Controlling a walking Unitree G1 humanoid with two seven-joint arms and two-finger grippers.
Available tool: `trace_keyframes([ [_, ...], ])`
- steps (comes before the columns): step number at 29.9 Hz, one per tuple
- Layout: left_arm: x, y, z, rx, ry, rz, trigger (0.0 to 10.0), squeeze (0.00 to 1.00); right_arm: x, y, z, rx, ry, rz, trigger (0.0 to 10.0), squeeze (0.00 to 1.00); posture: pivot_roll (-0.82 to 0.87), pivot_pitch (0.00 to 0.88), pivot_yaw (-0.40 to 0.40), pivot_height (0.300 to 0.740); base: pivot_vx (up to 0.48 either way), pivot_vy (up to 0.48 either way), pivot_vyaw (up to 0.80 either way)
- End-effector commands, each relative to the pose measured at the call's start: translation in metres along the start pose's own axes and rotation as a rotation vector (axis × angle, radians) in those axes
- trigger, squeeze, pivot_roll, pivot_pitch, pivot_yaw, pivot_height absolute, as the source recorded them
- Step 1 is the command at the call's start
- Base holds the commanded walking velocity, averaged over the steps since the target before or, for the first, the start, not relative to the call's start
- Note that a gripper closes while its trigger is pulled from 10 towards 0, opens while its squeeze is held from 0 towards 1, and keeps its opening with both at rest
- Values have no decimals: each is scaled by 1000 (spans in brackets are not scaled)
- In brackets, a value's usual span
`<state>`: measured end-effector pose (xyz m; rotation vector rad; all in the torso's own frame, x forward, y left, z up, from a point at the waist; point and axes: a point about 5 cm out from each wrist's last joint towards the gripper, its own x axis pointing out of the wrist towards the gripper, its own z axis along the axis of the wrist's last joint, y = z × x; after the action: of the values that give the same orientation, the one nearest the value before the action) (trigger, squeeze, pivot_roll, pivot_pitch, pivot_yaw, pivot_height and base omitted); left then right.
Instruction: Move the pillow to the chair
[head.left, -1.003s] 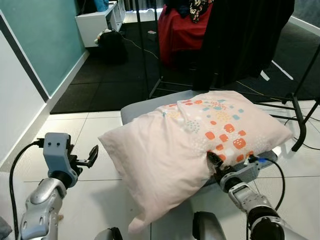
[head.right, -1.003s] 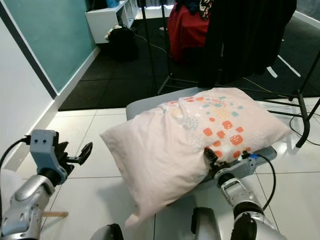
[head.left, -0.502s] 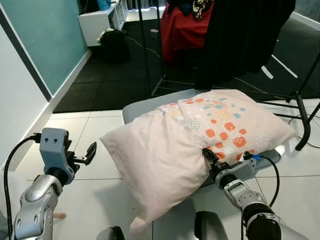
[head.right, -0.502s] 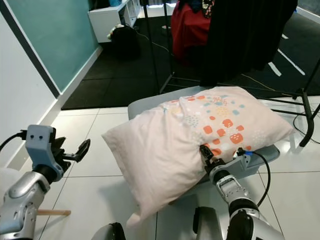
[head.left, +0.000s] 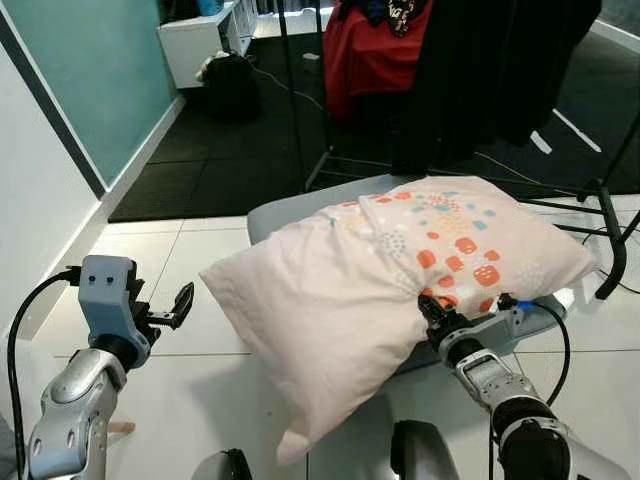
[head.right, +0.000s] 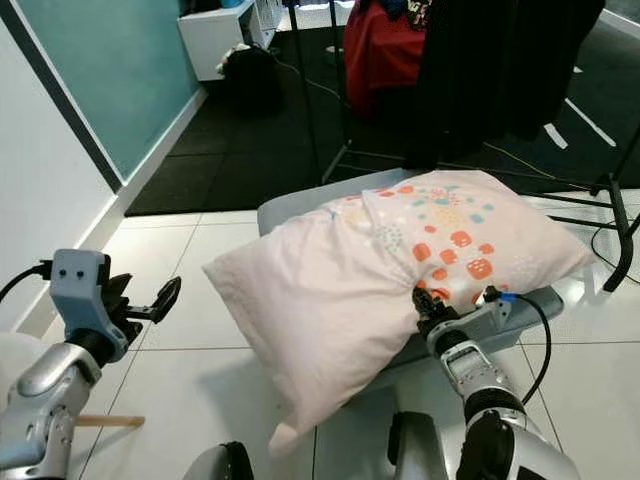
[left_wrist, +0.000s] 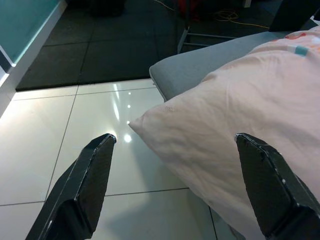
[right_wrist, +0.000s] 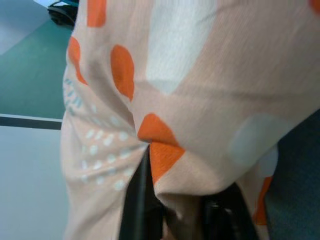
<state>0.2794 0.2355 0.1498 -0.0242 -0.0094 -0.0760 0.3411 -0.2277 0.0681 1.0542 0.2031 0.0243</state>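
Right hand (head.left: 432, 312) fingertips buried in pillow (head.left: 340, 300) folds

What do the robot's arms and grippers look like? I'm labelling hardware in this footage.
Both arms are silver with ribbed black joints. The left gripper has two long black fingers on a boxy grey-blue wrist block with a black cable. The right gripper has black fingers, a grey wrist housing, a blue-tipped connector and a black cable loop.
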Motion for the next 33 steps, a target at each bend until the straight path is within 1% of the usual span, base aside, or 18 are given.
trace_keyframes([
  [1, 0, 1, -3, -1, 21, -1, 10000, 0, 4, 10, 9, -44, -31, 42, 0, 0, -51, 161, 81, 480, 0, 0, 0],
  [3, -1, 0, -5, -5, 29, -2, 10000, 0, 7, 15, 11, -124, -14, 57, 0, 0, -58, 148, 78, 480, 0, 0, 0],
  [4, -1, 0, -5, -5, 29, -2, 10000, 0, 7, 15, 11, -124, -14, 57, 0, 0, -58, 148, 78, 480, 0, 0, 0],
  [5, -1, 0, -8, -7, 36, 2, 10000, 0, 10, 23, 15, -208, -8, 76, 0, 0, -68, 139, 82, 480, 0, 0, 0],
  [6, -1, 0, -9, -8, 38, 4, 10000, 0, 12, 25, 17, -229, -9, 80, 0, 0, -68, 139, 82, 480, 0, 0, 0],
  [7, -1, 0, -9, -8, 38, 4, 10000, 0, 12, 25, 17, -229, -9, 80, 0, 0, -68, 139, 82, 480, 0, 0, 0],
  [10, 1, -3, -10, -32, 35, 3, 10000, 0, 19, 44, 23, -275, -4, 143, 0, 0, -81, 121, 72, 485, 0, 0, 0],
  [14, 4, -6, -11, -46, 30, -1, 10000, 0, 23, 58, 27, -305, -8, 203, 0, 0, -92, 111, 68, 495, 0, 0, 0],
  [16, 10, -10, -7, -92, 5, 3, 10000, 0, 28, 80, 32, -338, -14, 291, 0, 0, -109, 92, 61, 505, 0, 0, 0],
  [17, 10, -10, -7, -92, 5, 3, 10000, 0, 28, 80, 32, -338, -14, 291, 0, 0, -109, 92, 61, 505, 0, 0, 0],
  [19, 14, -13, -4, -105, -8, 0, 10000, 0, 30, 91, 35, -352, -20, 331, 0, 0, -123, 80, 57, 510, 0, 0, 0],
  [20, 17, -15, -2, -118, -21, -4, 10000, 0, 32, 105, 39, -369, -30, 379, 0, 0, -131, 72, 52, 515, 0, 0, 0],
  [21, 22, -19, 2, -126, -36, -17, 10000, 0, 34, 128, 45, -403, -48, 449, 0, 0, -140, 66, 48, 525, 0, 0, 0],
  [22, 22, -19, 2, -126, -36, -17, 10000, 0, 34, 128, 45, -403, -48, 449, 0, 0, -140, 66, 48, 525, 0, 0, 0],
  [23, 24, -21, 5, -132, -48, -24, 10000, 0, 34, 140, 50, -410, -62, 488, 0, 0, -144, 61, 45, 530, 0, 0, 0],
  [24, 24, -21, 5, -132, -48, -24, 10000, 0, 34, 140, 50, -410, -62, 488, 0, 0, -144, 61, 45, 530, 0, 0, 0],
  [27, 29, -27, 12, -138, -77, -43, 10000, 0, 31, 163, 58, -427, -87, 558, 0, 0, -152, 51, 37, 545, 0, 0, 0],
  [33, 32, -32, 16, -159, -97, -49, 10000, 0, 26, 173, 61, -437, -94, 595, 0, 0, -163, 49, 33, 570, 0, 0, 0],
])
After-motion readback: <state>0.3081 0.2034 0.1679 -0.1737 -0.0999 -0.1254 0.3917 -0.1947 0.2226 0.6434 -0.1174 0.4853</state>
